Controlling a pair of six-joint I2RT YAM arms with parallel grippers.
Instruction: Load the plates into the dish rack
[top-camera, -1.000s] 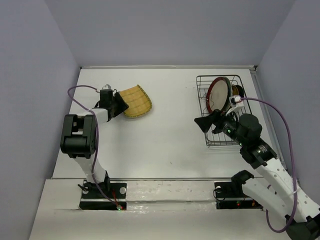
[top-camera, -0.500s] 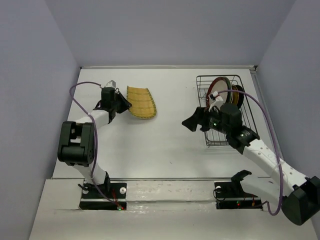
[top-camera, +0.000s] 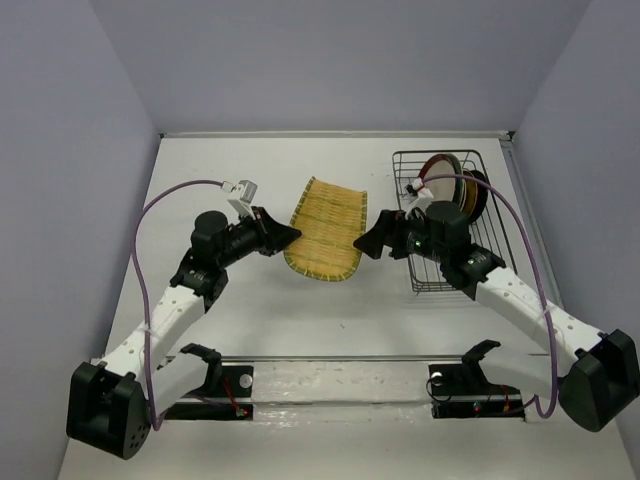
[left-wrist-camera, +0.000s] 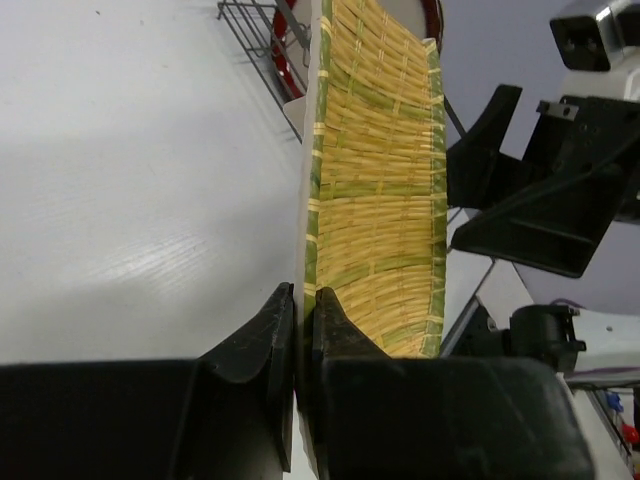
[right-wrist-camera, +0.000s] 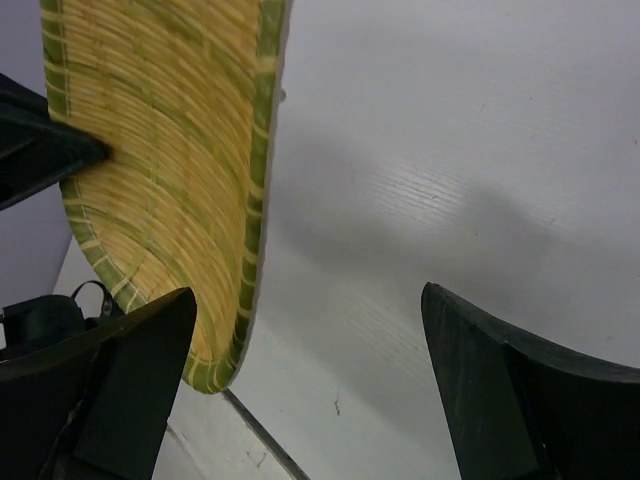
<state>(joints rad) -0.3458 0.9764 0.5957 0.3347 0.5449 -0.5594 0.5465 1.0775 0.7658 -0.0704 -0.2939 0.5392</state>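
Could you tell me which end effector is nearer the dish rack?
Right: the right end effector is beside the dish rack; the left end effector, holding the yellow plate, is farther.

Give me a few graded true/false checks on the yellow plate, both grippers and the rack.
1. The left gripper is shut on the yellow plate at its rim. True.
2. The right gripper also clamps it. False: its jaws stand wide open at the plate's other edge.
3. The yellow plate lies flat on the table. False: it is held up, tilted.
4. The dish rack holds a red-brown-rimmed plate. True.
5. The dish rack sits on the left arm's side. False: the right arm's.
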